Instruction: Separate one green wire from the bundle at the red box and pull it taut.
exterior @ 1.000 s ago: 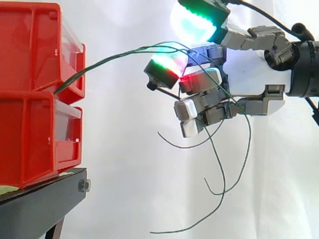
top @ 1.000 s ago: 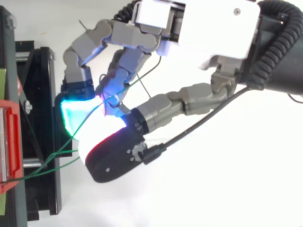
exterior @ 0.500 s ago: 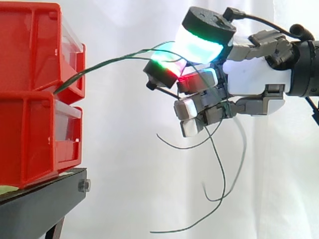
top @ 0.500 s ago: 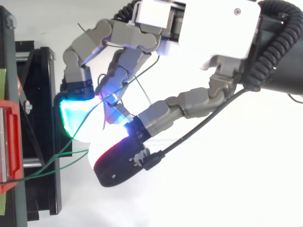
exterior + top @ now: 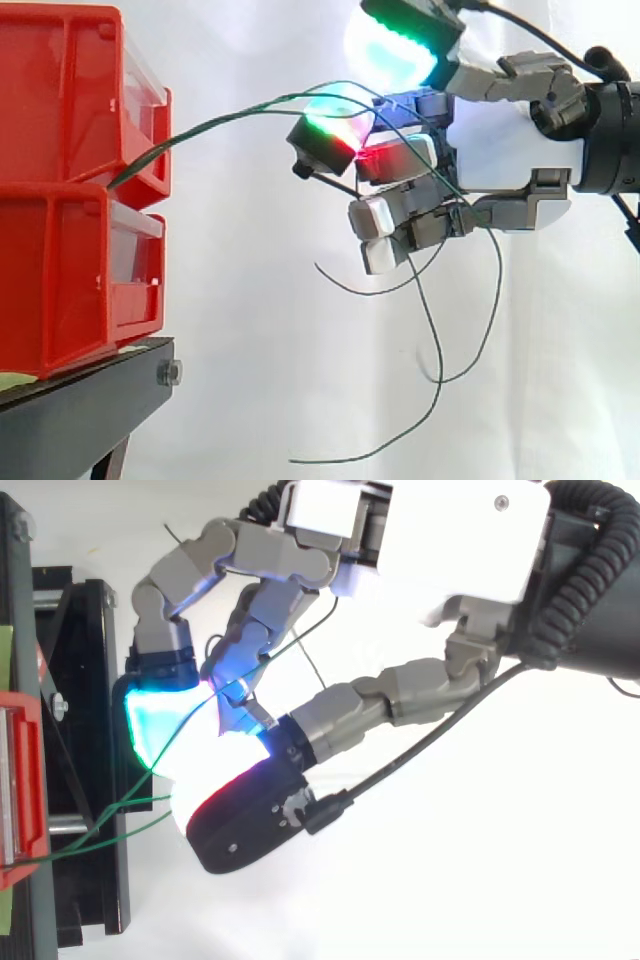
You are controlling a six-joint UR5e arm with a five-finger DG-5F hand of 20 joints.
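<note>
Right of the red box (image 5: 70, 190), the hand (image 5: 505, 150) hangs in the air, fingers (image 5: 400, 158) curled round the green wires (image 5: 220, 121). Three strands run from box to hand, so singling one out looks unfinished. Strands arc slack. Loose ends (image 5: 438, 390) dangle below. Pulling taut not yet done.

Robotics lab, test rig. Plain white curtain (image 5: 250, 400) as backdrop behind work. Stacked red bins (image 5: 60, 180) at 9 o'clock on black metal stand (image 5: 80, 425) with bolt (image 5: 169, 373), 7 o'clock. Robot arm (image 5: 615, 140) enters at 3 o'clock in side view. Staged single-fixture setup.
</note>
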